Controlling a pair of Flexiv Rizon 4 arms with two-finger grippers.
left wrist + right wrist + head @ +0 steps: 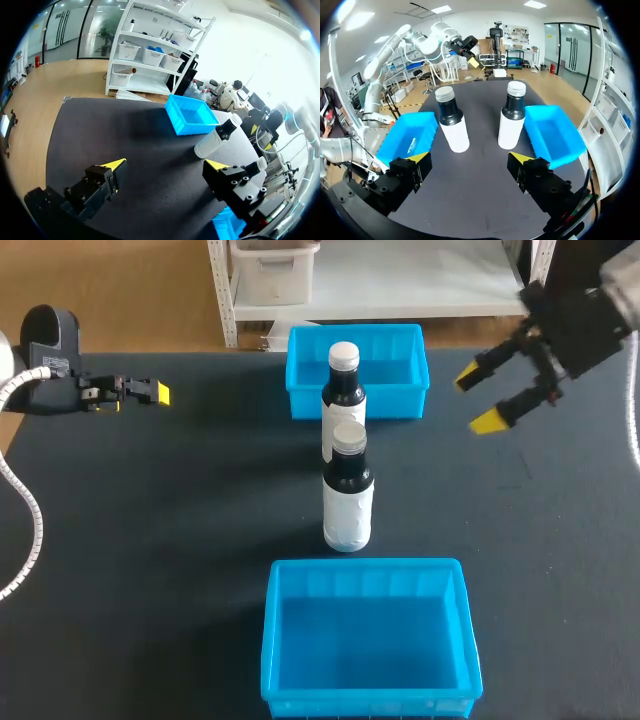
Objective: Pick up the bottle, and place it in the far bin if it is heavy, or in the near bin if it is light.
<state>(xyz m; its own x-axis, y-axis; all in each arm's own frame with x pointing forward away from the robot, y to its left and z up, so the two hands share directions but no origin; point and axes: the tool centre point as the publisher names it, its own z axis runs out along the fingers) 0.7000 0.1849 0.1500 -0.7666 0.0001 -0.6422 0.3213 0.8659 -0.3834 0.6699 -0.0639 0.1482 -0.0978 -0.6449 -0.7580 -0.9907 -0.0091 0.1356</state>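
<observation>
Two dark bottles with white labels and pale caps stand upright in the middle of the table, the far bottle (343, 388) just behind the near bottle (348, 490). The far blue bin (304, 398) sits behind them and the near blue bin (368, 640) in front; both look empty. My right gripper (478, 398) hovers open at the right, level with the far bottle and well apart from it. In the right wrist view both bottles (452, 122) (511, 120) stand ahead of the open gripper (469, 157). My left gripper (158, 392) stays open at the far left (165, 165), holding nothing.
Black table surface (180, 540) lies bare to the left and right of the bottles. In the left wrist view the far bin (192, 117) and one bottle (217, 137) lie ahead of the fingers, with a corner of the near bin (227, 225) beside one finger.
</observation>
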